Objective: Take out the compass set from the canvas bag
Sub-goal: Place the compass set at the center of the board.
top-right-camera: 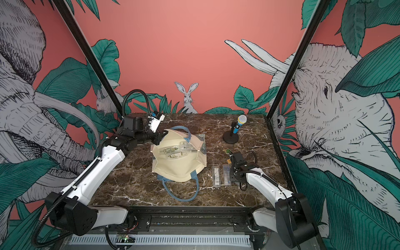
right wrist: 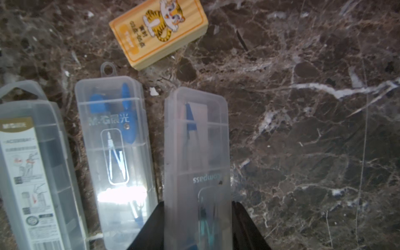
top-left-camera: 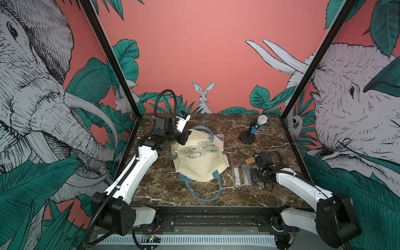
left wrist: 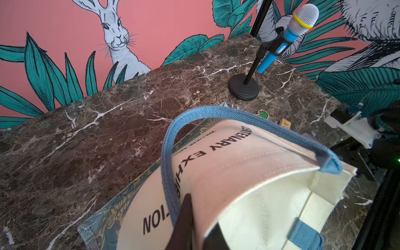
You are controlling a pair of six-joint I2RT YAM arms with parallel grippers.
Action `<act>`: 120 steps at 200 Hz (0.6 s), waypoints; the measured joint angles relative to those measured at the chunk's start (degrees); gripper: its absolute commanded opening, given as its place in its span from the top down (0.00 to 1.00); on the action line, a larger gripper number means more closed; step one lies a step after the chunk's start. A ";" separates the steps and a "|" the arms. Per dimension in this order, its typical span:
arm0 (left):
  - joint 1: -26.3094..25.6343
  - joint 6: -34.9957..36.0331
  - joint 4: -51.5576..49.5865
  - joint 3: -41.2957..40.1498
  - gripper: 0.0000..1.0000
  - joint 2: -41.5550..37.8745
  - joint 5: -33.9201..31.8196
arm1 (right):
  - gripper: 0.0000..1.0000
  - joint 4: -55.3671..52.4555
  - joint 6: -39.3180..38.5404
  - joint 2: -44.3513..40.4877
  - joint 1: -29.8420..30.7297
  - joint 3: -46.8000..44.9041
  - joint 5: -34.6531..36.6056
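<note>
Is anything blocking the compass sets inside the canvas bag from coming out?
Nothing visible. The left claw pinches the rim of the canvas bag, holding the mouth open, and the compass sets lie uncovered inside. The right claw, though, is off beside the bag, closed on another compass case.

Canvas bag [top-left-camera: 201,168], cream, blue-handled, lay slumped on table [top-left-camera: 151,184], mouth gaping, several clear cases [top-left-camera: 195,149] inside. One clear compass set [right wrist: 195,155] sat clamped in right tool [right wrist: 198,218], beside two others [right wrist: 114,151] lying flat.
</note>
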 measured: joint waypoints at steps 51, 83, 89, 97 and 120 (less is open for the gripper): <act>0.00 -0.02 0.00 0.00 1.00 0.00 0.20 | 0.52 3.37 -0.72 3.06 -2.64 0.17 -1.07; 0.00 -0.02 0.00 0.00 1.00 0.00 0.20 | 0.48 3.26 -0.85 4.66 -3.78 0.17 -2.03; 0.00 -0.02 0.00 0.00 1.00 0.00 0.20 | 0.47 3.26 -0.85 4.98 -3.91 0.17 -2.19; 0.00 -0.02 0.00 0.00 1.00 0.00 0.20 | 0.47 3.23 -0.87 5.29 -4.00 0.17 -2.27; 0.00 -0.02 0.00 0.00 1.00 0.00 0.22 | 0.45 3.26 -0.90 5.73 -4.22 0.17 -2.45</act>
